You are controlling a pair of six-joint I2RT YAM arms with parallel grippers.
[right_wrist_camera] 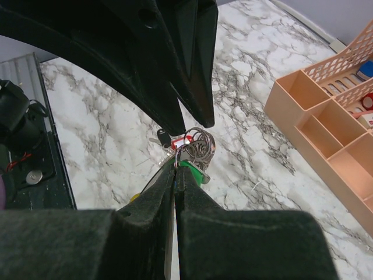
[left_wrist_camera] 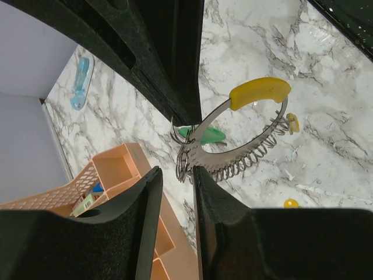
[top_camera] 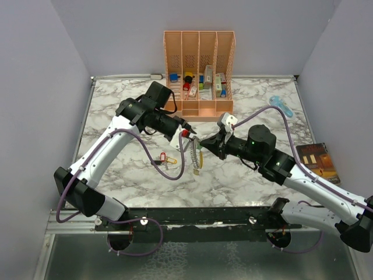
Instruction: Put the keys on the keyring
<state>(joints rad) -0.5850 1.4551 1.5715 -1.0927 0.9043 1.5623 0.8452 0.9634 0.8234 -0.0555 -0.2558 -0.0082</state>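
Observation:
The keyring [top_camera: 195,155], a loop of silvery coil and yellow band [left_wrist_camera: 259,92], hangs above the table between both grippers, its small yellow tag [top_camera: 198,171] at the bottom. My right gripper [top_camera: 203,143] is shut on the keyring's metal strip [right_wrist_camera: 176,166], beside a green-tagged key [right_wrist_camera: 195,170]. A bunch of small rings [right_wrist_camera: 201,150] hangs there too. My left gripper [top_camera: 186,133] is just opposite. Its jaws stand apart [left_wrist_camera: 178,170] with the rings [left_wrist_camera: 183,158] at their tips. A red-tagged key [top_camera: 164,156], a black tag and a yellow tag [top_camera: 172,161] lie on the table.
An orange divided organizer [top_camera: 199,73] with small items stands at the back centre, also in the left wrist view [left_wrist_camera: 111,175] and the right wrist view [right_wrist_camera: 326,122]. A light-blue gadget [top_camera: 281,105] lies at back right. A dark book [top_camera: 317,162] lies at the right edge.

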